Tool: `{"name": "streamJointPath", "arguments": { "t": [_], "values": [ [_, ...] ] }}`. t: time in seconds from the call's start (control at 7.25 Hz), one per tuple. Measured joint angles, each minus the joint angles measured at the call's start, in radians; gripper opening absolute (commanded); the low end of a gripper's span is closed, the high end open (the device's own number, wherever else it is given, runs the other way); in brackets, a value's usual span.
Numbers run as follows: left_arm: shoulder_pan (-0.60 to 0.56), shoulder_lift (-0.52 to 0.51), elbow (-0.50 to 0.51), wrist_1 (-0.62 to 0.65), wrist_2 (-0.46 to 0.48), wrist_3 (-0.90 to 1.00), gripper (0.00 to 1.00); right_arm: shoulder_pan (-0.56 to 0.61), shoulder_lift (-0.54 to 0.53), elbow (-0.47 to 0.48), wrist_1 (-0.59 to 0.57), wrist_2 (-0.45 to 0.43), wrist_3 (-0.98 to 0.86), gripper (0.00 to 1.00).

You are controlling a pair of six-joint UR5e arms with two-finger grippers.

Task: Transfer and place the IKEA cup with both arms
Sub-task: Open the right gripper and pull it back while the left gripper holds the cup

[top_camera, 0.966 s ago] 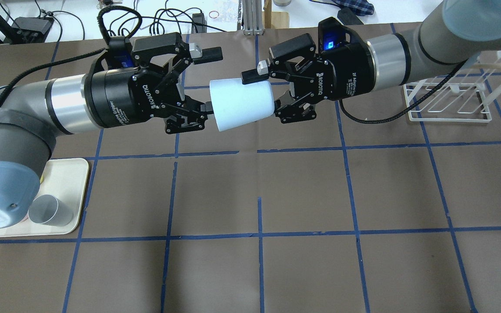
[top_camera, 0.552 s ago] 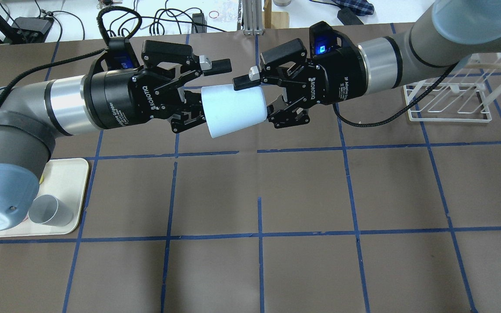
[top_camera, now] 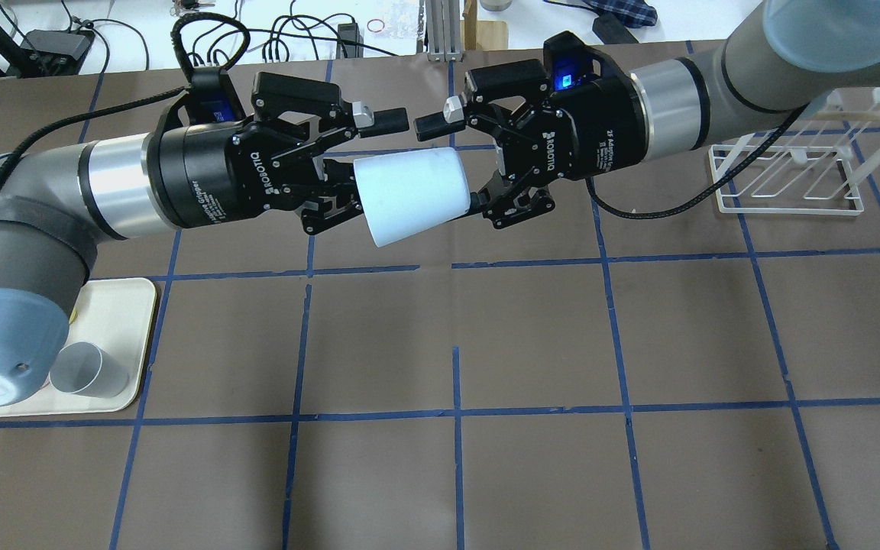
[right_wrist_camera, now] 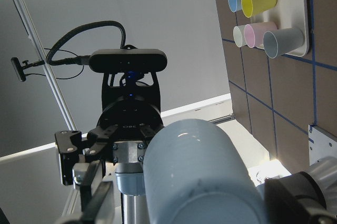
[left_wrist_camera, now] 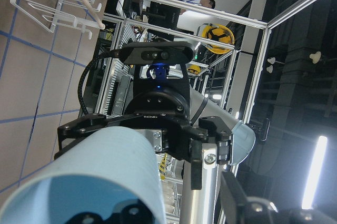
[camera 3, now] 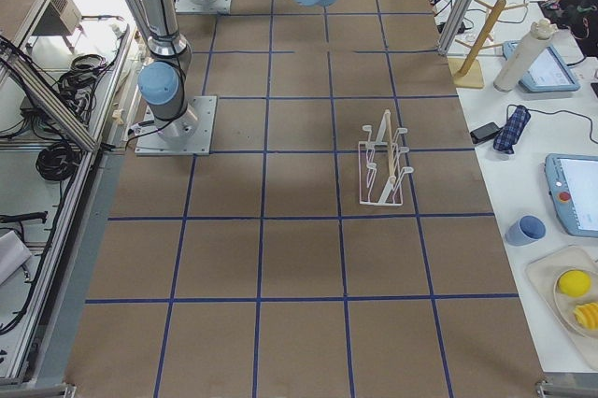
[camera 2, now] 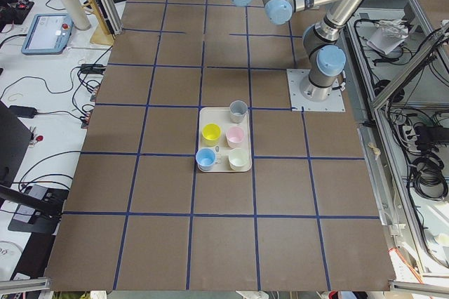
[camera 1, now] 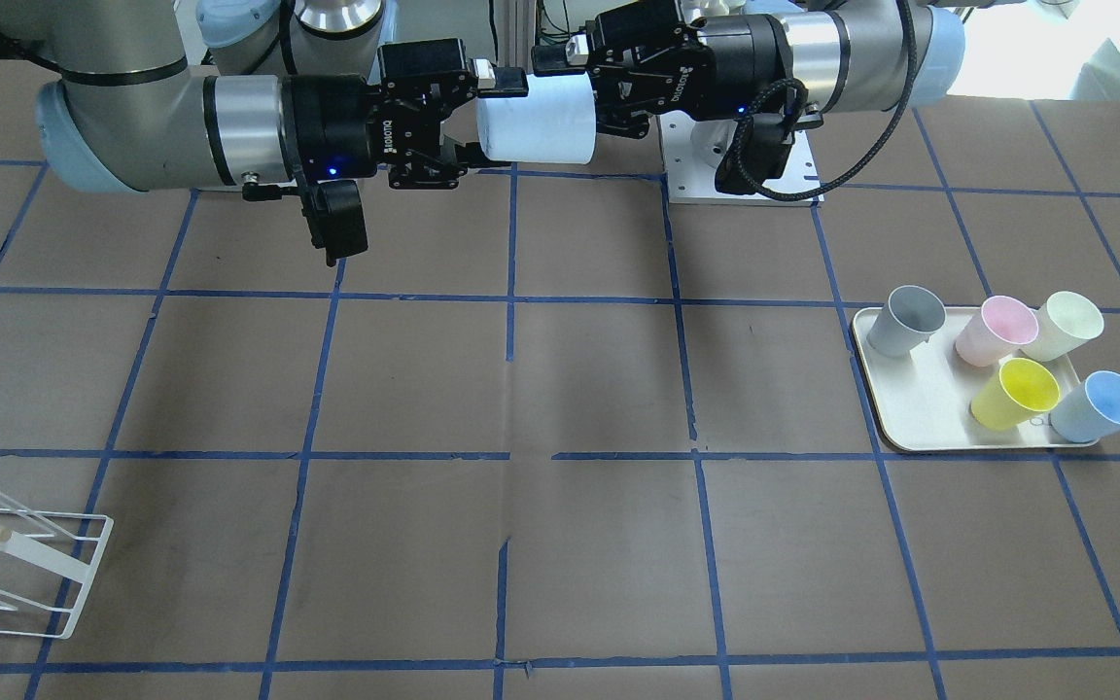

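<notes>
Risk: drop. IKEA cup (top_camera: 413,195) lies sideways in mid-air above the bench (top_camera: 532,336), mouth at my left jaws, base at my right jaws. Neither set clamps it, as far as I can see. Both stand spread, with left upper finger (top_camera: 390,118) and right upper finger (top_camera: 431,122) clear above the wall, so the cup seems only to rest on the lower fingers. A jolt, or my right arm retreating before the left closes, likely rolls it off. 0.6 s ago the right upper finger was on the cup; now it's lifted. A second ago the left jaws were wider and farther from the rim.
</notes>
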Motion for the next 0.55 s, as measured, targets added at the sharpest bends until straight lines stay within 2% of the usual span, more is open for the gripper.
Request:
{"name": "streamJointPath", "arguments": {
  "t": [0.14,0.28,0.55],
  "values": [
    [0.002,0.001,0.0,-0.001,0.001,-0.001,0.18,-0.01,0.005,-0.006,-0.003,0.001,0.005,1.0],
    [0.006,0.001,0.0,-0.003,0.002,-0.003,0.01,-0.032,0.01,-0.015,-0.007,-0.001,0.015,1.0],
    [0.02,0.002,0.001,-0.007,0.009,-0.007,0.0,-0.12,0.033,-0.041,-0.008,-0.051,0.028,1.0]
  ]
}}
